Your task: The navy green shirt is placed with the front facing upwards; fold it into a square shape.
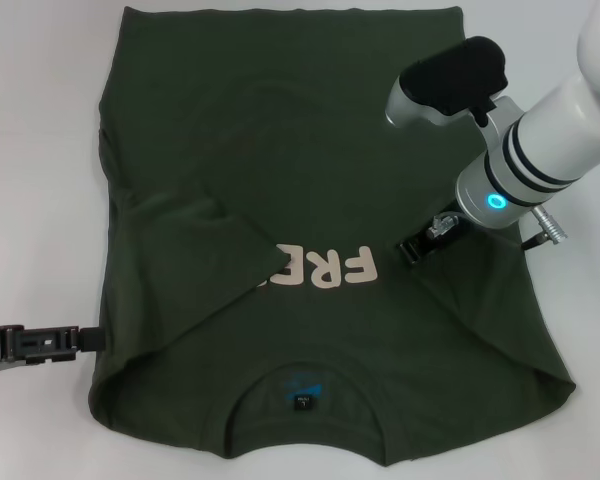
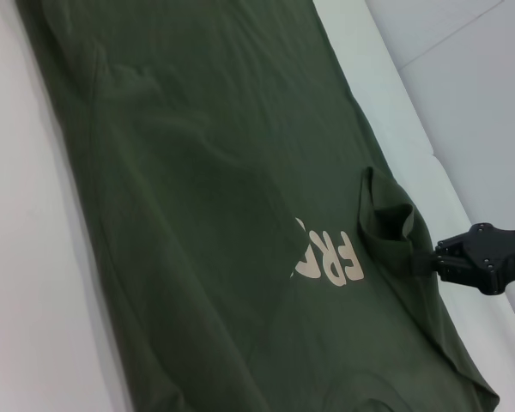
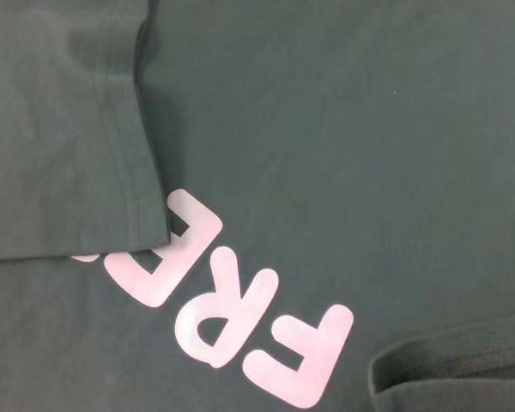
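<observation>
The navy green shirt (image 1: 310, 150) lies flat on the white table, front up, its collar (image 1: 300, 400) nearest me. The head view's left sleeve (image 1: 205, 235) is folded inward and covers the end of the cream lettering (image 1: 325, 270). My right gripper (image 1: 412, 248) sits low beside the lettering, shut on the other sleeve. The left wrist view shows that sleeve (image 2: 386, 223) bunched and raised at the right gripper (image 2: 425, 257). My left gripper (image 1: 85, 339) hovers at the shirt's left edge near the shoulder. The right wrist view shows the lettering (image 3: 240, 318) and the folded sleeve (image 3: 60, 129).
Bare white table (image 1: 30, 150) surrounds the shirt on the left and right. The shirt's hem (image 1: 290, 10) reaches the far edge of the head view. A small blue neck label (image 1: 302, 385) shows inside the collar.
</observation>
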You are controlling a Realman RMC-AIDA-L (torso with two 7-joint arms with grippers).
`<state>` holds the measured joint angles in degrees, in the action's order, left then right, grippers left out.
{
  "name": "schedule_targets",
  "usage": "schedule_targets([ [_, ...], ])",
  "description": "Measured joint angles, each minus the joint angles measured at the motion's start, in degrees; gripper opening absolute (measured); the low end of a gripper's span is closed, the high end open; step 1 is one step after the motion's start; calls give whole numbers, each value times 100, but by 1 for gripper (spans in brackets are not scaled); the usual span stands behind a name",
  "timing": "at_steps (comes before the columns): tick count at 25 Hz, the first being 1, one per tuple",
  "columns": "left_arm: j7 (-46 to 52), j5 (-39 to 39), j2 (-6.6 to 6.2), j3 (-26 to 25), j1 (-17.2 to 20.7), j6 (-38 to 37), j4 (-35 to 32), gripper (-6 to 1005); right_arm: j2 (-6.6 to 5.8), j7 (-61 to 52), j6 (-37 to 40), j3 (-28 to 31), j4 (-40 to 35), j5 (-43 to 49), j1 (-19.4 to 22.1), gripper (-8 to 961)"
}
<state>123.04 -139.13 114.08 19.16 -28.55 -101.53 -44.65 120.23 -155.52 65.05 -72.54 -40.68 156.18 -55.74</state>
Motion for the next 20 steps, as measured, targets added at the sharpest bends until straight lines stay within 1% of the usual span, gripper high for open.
schedule_targets([
  [6,0,0,0,0,-2,-7,0,832,-7,28,40,11,-21,-33,1,28],
  [13,0,0,0,-3,-2,-8,-3,831,-52,575,328,50,-79,-869,17,23],
  [20,0,0,0,-9,-2,-9,-9,833,-40,623,369,22,-51,-886,-16,21],
])
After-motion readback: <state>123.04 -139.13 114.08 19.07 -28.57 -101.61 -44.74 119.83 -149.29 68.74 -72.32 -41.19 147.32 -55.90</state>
